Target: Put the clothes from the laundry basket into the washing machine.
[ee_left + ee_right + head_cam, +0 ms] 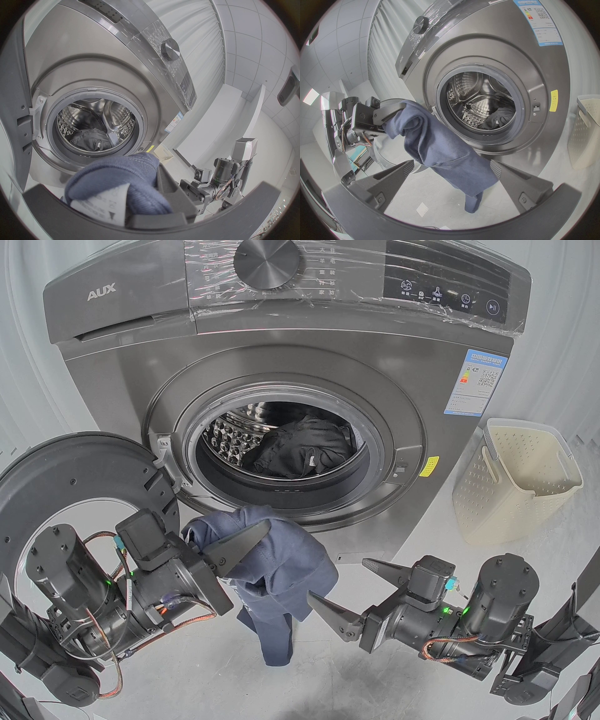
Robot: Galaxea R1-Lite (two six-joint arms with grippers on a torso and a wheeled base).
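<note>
Left hand (250,541) pinches a bunched blue garment (282,568). One finger lies over the cloth and the other is buried beneath it. A white care label (103,203) pokes out at the grip. Most of the cloth hangs below this hand; whether its tail meets the floor is hard to tell. Right hand (339,581) sits just beside the hanging cloth, fingers spread. Beyond both hands stands the washing machine (387,374), its door (62,474) swung open on the left hand's outer side. A dark garment (300,449) lies in the drum, its lower part hidden by the rim. Past the right hand's outer side, the laundry basket (522,480) stands beside the machine.
</note>
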